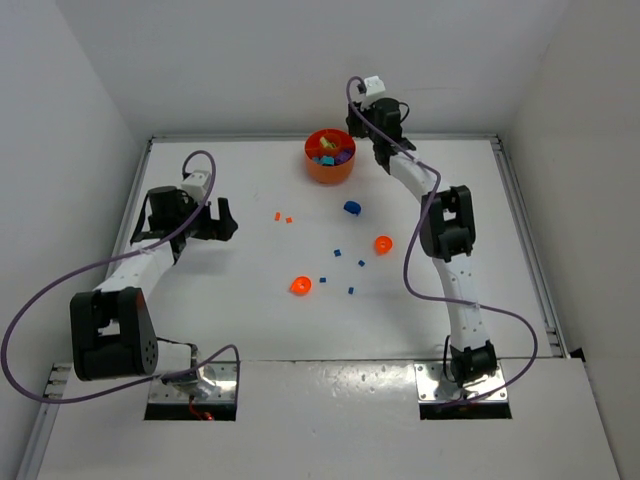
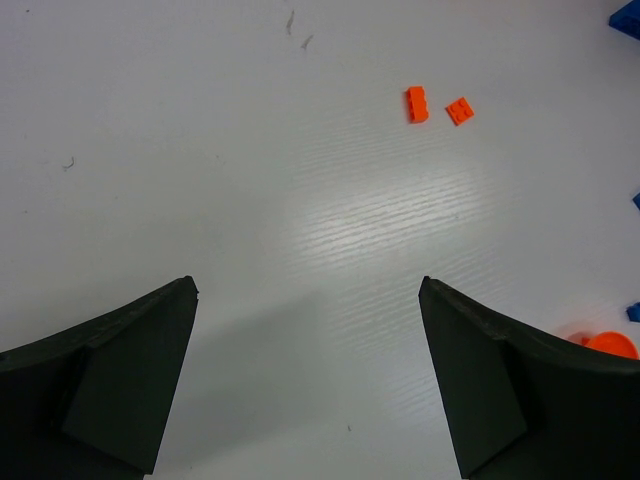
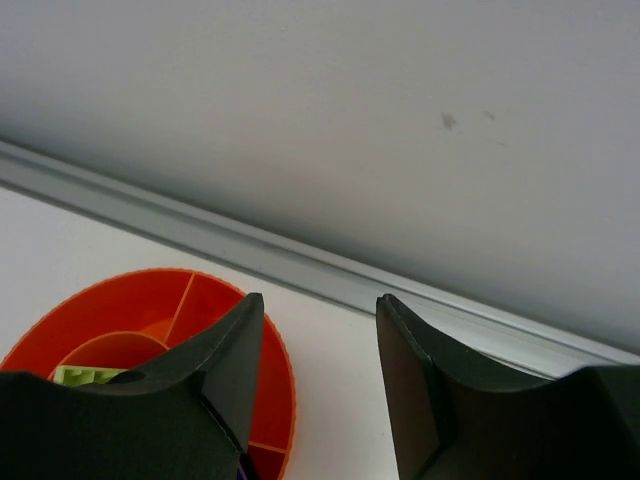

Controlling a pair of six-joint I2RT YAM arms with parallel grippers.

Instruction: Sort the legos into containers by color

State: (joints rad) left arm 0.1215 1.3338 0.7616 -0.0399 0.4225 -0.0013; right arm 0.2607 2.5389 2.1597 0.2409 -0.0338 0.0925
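sorting looks partly done: the round bright-orange plastic dish (image 1: 328, 176) at the far edge holds several legos (image 1: 323, 156), but we see small blue squares (image 1: 337, 251) and a small orange two-stud brick (image 2: 417, 104) loose, its long axis pointing away from our left gripper (image 2: 308, 285), jaws spread wide. our right gripper (image 3: 320, 305), half-spread and empty, hangs over the dish's rim.

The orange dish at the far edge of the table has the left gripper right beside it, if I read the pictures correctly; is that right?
Not quite. The orange dish does stand at the far edge of the table, but it is the right gripper beside it, not the left. The top external view shows this, with the left gripper far off to the left.
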